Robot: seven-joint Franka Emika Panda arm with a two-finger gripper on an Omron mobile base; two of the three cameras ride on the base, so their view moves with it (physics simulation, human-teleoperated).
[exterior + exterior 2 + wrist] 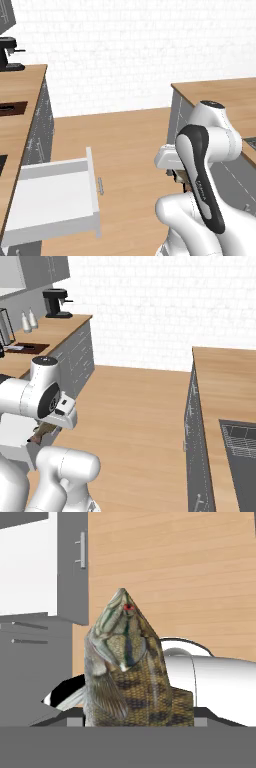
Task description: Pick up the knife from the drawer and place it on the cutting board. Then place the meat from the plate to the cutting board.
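A black coffee machine [56, 303] stood at the far end of the wooden counter [60, 331], with two pale bottles [28, 320] nearer along it. Grey cabinet fronts [77, 358] ran below. A white brick wall [130, 45] closed the room behind the wooden floor [135, 421].

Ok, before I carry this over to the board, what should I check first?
1. Grip: ok. The olive-brown, scaled, fish-shaped meat sits upright in the gripper.
2. Target seen: ok. The dark reddish-brown rectangular cutting board lies on the wooden counter to the left.
3. Knife on the board: cannot tell, too small.
4. Wide white-lined drawer: not ok. It stands open below that counter and may obstruct a low swing.
5. Free room on the board: cannot tell.
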